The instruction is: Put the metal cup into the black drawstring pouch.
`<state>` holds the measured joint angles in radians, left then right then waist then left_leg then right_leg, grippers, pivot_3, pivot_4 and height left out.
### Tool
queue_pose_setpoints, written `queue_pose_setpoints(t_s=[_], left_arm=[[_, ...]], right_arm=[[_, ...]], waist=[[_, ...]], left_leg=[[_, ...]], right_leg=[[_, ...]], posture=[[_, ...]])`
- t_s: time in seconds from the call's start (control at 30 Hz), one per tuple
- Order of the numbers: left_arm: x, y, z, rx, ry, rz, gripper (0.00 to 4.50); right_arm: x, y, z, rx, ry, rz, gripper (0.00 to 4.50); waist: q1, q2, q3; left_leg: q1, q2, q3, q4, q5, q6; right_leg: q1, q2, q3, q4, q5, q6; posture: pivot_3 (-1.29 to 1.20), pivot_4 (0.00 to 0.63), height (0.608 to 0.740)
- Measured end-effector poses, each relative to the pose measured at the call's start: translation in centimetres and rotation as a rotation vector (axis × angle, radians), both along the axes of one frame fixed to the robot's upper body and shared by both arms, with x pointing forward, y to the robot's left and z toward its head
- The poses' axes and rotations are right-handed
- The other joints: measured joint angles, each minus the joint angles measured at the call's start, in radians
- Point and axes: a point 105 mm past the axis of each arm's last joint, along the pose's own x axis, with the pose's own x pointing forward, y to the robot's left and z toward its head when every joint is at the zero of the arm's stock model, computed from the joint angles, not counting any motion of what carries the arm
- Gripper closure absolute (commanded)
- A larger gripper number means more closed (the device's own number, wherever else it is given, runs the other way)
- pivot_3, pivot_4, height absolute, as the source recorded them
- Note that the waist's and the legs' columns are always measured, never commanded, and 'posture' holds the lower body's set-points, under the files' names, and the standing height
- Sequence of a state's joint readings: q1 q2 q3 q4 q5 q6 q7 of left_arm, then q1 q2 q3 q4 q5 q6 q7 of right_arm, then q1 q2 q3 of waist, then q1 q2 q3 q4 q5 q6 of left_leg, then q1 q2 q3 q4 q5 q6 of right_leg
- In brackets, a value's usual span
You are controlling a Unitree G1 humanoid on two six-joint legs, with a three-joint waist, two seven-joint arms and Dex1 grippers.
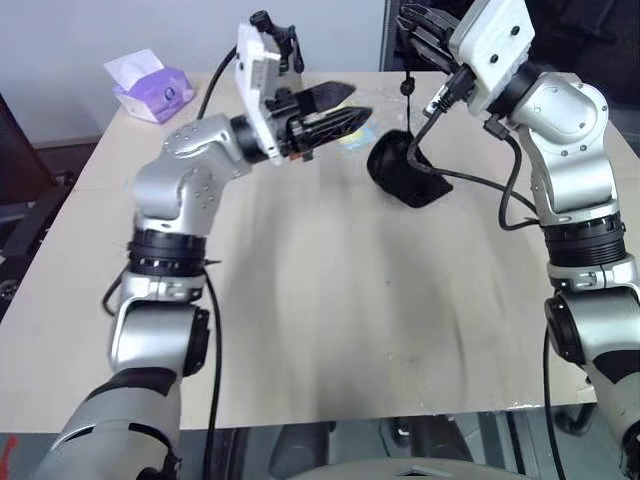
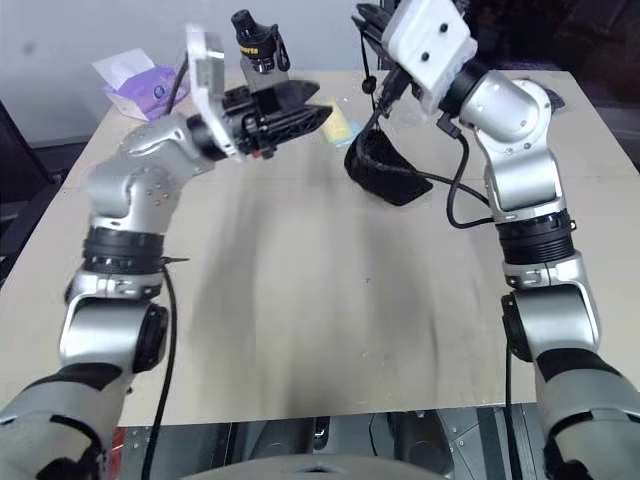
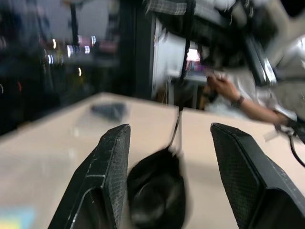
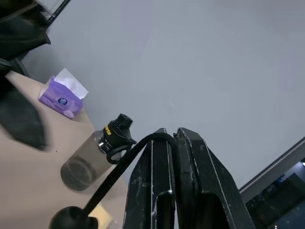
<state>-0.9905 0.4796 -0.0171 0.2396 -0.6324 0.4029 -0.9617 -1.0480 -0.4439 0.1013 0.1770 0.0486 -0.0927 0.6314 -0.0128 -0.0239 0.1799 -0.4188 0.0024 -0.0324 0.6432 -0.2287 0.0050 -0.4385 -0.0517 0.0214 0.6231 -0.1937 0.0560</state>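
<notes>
Black fabric, the drawstring pouch hangs by its thin cord at upper centre of the head view, its base touching the tan table; the right gripper, at the top just right of centre, has its fingers pinched closed on that cord. Just left of the pouch, the left gripper points toward it with its fingers parted and empty, the pouch lying ahead between them in the left wrist view. Behind stand a smoky-grey water bottle and a purple tissue pack.
</notes>
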Motion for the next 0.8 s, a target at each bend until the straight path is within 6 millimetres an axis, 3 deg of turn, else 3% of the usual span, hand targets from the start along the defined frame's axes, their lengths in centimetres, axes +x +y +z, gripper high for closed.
queue_pose_setpoints(t_s=[0.17,0.5,0.6,0.7,0.8], left_arm=[[0.2,-1.8,-0.1,-0.013,-0.032,-0.027,1.75],[1.0,-1.9,0.5,-0.086,-0.021,-0.008,1.75],[1.0,-2.1,0.6,-0.112,-0.001,-0.016,2.6],[0.8,-2.2,0.4,-0.105,0.011,-0.032,4.18],[0.6,-2.4,-0.2,-0.078,0.026,-0.046,4.31]], right_arm=[[-0.2,0.4,-0.2,-0.006,0.008,0.022,4.5],[-0.8,1.5,-0.1,-0.002,0.018,0.074,4.5],[-1.0,1.6,-0.1,-0.002,0.016,0.082,4.5],[-1.1,1.7,-0.1,-0.005,0.016,0.087,4.5],[-1.1,1.7,-0.1,-0.007,0.019,0.088,4.5]], waist=[[-0.006,0.0,0.0],[-0.005,0.0,0.0],[-0.003,0.0,0.0],[-0.004,0.0,0.0],[-0.004,0.0,0.0]], left_leg=[[0.002,0.002,-0.001,0.0,-0.002,0.004],[0.002,0.002,-0.001,0.003,-0.002,0.004],[0.002,0.002,-0.001,0.003,-0.002,0.004],[0.002,0.002,-0.001,0.004,-0.002,0.004],[0.002,0.002,-0.001,0.005,-0.002,0.004]], right_leg=[[-0.001,0.002,0.0,0.004,0.0,0.0],[-0.001,0.003,0.0,0.006,0.0,0.0],[0.0,0.003,0.0,0.006,0.0,0.0],[0.0,0.003,0.0,0.007,0.0,0.0],[0.0,0.003,0.0,0.009,0.0,0.0]], posture=[[0.0,0.15,0.74],[0.0,0.15,0.74],[0.0,0.15,0.74],[0.0,0.15,0.74],[0.0,0.15,0.74]])
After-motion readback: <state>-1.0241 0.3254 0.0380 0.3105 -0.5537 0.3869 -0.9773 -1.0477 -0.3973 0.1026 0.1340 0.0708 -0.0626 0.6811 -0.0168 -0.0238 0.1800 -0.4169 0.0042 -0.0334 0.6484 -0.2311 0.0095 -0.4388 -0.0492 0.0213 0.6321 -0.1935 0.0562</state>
